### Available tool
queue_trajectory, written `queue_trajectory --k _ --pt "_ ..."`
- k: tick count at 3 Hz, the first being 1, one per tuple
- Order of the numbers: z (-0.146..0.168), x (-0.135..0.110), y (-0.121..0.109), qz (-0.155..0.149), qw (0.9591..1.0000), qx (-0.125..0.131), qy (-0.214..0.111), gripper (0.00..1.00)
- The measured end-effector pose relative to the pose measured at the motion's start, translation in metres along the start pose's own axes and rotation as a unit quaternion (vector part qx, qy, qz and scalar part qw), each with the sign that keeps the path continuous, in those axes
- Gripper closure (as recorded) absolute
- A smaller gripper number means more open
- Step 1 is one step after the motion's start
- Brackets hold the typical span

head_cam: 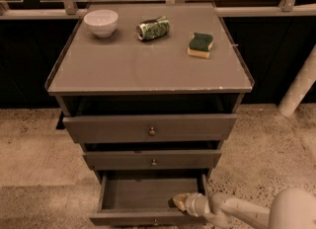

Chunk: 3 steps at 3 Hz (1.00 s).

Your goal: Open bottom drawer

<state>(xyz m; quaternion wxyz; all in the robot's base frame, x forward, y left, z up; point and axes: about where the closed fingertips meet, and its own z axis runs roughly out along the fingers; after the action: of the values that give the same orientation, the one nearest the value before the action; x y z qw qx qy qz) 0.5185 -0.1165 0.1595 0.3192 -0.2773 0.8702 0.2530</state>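
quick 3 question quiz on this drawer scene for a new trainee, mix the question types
1. Fill in: between the white round bowl and the green-and-yellow sponge lies a crushed green ____.
2. True or false: the shallow grey bottom drawer is pulled out.
3. The robot's gripper is: A by the bowl; B at the bottom drawer's front right corner; C on the sponge.
Key: 1 can; 2 true; 3 B.

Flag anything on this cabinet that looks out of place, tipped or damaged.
Only the green can stands out: it lies on its side on the cabinet top, between the white bowl and the sponge. No spill shows. The bottom drawer is pulled out, the gripper at its front right corner.
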Motion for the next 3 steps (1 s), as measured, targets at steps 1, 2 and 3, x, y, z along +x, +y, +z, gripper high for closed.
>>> queue_trajectory --k 1,2,3 --pt "-0.02 0.002 0.003 0.005 0.9994 0.006 -0.034 0.81" --pt "-0.047 0.014 -0.016 0.027 0.9977 0.033 -0.053 0.58" --pt "-0.047 0.014 -0.016 0.027 0.9977 0.033 -0.053 0.35"
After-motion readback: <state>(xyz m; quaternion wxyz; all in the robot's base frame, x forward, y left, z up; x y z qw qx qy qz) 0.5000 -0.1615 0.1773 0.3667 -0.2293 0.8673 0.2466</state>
